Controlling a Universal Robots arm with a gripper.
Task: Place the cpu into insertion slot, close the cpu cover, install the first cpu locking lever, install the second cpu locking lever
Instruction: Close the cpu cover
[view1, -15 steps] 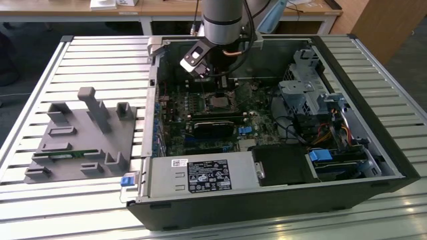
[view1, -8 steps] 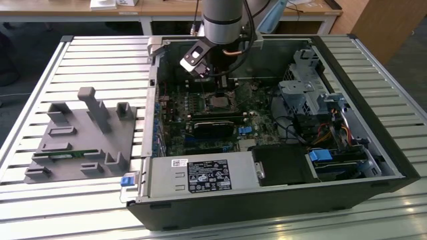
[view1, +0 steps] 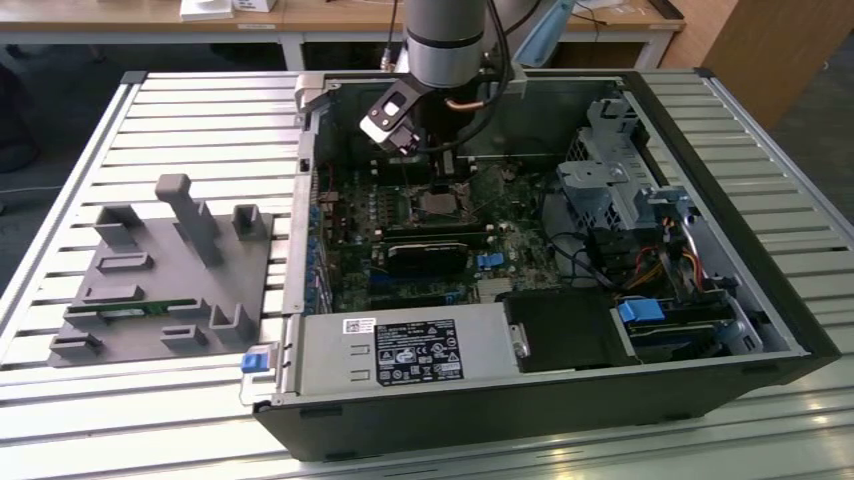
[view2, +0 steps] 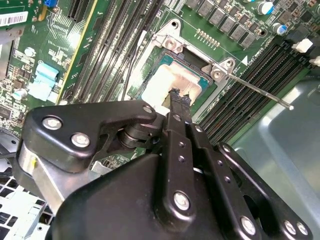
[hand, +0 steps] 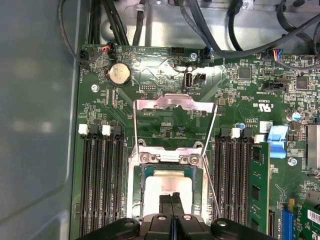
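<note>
From my station I see the arm (view1: 447, 40) reaching down into the open computer case (view1: 534, 410), which lies on the slatted worktop (view1: 200, 120). A grey fixture (view1: 160, 280) sits on the worktop to the exterior view's left of the case. The pincer (view1: 447, 180) hangs over the middle of the green motherboard (view1: 534, 250), well away from the labelled power supply (view1: 400, 350) at the case's near edge. In both wrist views the pincer (hand: 172, 197) (view2: 181, 99) is clenched, its two black fingers (hand: 166, 202) pressed flat against each other with nothing between them. The tips are right at the silvery top of the cpu (hand: 162, 182) (view2: 162, 85), though I cannot tell whether they touch it or hover just above. The cpu lies flat and square inside the insertion slot (hand: 144, 195) (view2: 175, 60), with the dark frame showing around it. The cpu cover (hand: 175, 103) is swung open off the slot, on the side toward the coin cell (hand: 120, 74), and bare green board shows through its window. A thin locking lever (view2: 260, 90) (hand: 212, 192) runs out from the hinge corner and stands free over the neighbouring memory slots (hand: 235, 175). More memory slots (hand: 102, 180) flank the other side of the slot. A blue connector (hand: 278, 141) sits beyond them, near the board's edge.
</note>
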